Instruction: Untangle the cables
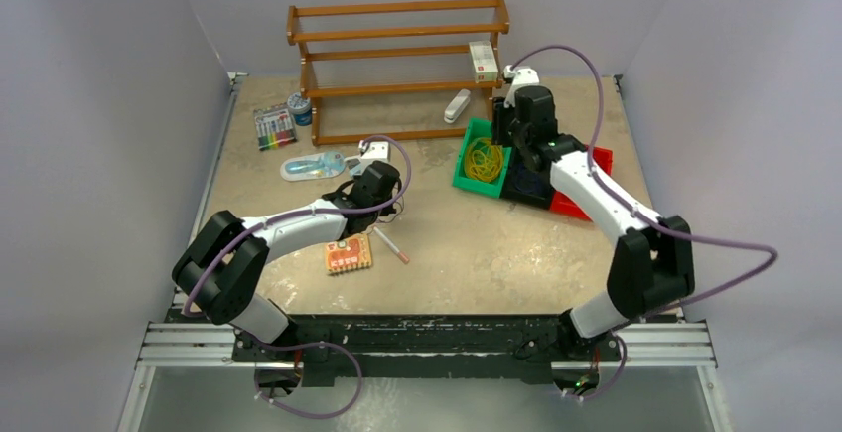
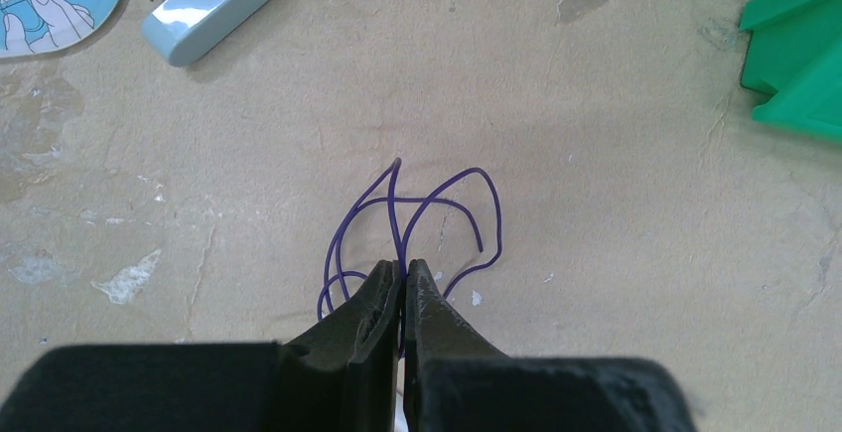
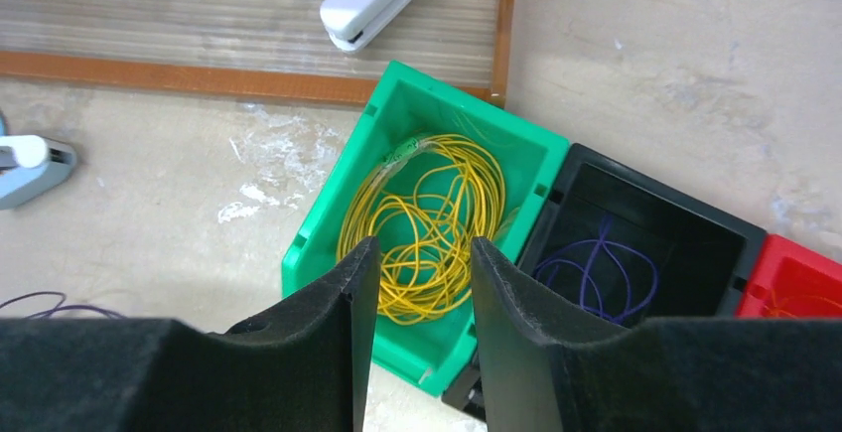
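My left gripper (image 2: pixel 404 265) is shut on a thin purple cable (image 2: pixel 395 199), whose loops spread over the tabletop just beyond the fingertips. In the top view this gripper (image 1: pixel 392 209) is left of the table's centre. My right gripper (image 3: pixel 425 245) hangs open and empty over the green bin (image 3: pixel 328 223), which holds a coil of yellow cables (image 3: pixel 437 216). Another purple cable (image 3: pixel 596 268) lies in the black bin (image 3: pixel 695 223) beside it. A trace of orange cable shows in the red bin (image 3: pixel 804 273).
A wooden rack (image 1: pixel 397 55) stands at the back with a small box (image 1: pixel 483 60) on it and a white stapler (image 1: pixel 457 106) on its lower shelf. A marker pack (image 1: pixel 274 126), a light blue tool (image 2: pixel 209 10), an orange card (image 1: pixel 348 253) and a pen (image 1: pixel 390 243) lie on the left half.
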### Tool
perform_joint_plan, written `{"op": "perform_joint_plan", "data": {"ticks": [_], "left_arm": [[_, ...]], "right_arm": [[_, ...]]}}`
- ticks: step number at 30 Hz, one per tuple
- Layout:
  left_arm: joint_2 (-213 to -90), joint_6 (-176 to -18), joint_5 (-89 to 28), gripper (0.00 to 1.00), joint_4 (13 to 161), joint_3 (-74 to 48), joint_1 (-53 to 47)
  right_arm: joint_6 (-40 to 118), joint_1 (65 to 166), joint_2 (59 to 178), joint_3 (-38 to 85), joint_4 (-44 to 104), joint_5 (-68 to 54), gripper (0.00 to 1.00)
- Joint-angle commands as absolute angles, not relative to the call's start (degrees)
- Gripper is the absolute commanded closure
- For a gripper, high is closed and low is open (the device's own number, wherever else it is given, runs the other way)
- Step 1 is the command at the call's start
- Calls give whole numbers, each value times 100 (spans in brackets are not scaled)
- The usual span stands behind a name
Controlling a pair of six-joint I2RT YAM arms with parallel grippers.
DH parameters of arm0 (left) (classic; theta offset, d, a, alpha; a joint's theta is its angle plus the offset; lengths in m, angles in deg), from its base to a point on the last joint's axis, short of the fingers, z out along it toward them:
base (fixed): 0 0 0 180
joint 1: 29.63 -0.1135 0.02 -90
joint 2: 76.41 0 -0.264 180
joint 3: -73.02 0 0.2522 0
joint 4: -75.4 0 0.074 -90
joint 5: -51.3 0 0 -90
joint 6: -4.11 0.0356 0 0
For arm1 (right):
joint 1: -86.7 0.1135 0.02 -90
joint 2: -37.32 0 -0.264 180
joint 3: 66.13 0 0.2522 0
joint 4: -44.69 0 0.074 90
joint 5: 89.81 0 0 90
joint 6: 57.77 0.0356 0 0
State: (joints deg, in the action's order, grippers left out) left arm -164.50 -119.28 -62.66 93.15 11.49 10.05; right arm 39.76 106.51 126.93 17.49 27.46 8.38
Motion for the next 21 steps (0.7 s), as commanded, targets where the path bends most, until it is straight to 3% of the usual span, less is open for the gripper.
{"op": "perform_joint_plan", "data": {"ticks": [1, 12, 21], "left_arm": [[-16216, -11858, -6239, 100, 9173, 979, 1001], [-16047, -11778, -6067, 100, 9336, 731, 1002], [-15661, -11581, -5686, 100, 9356, 644, 1001]], "right_arm": [[4051, 10630, 11770, 1394, 3201, 1102, 58], [4087, 10630, 9983, -257, 4601, 46, 56], [4254, 10630, 9546, -1001, 5649, -523, 53]]}}
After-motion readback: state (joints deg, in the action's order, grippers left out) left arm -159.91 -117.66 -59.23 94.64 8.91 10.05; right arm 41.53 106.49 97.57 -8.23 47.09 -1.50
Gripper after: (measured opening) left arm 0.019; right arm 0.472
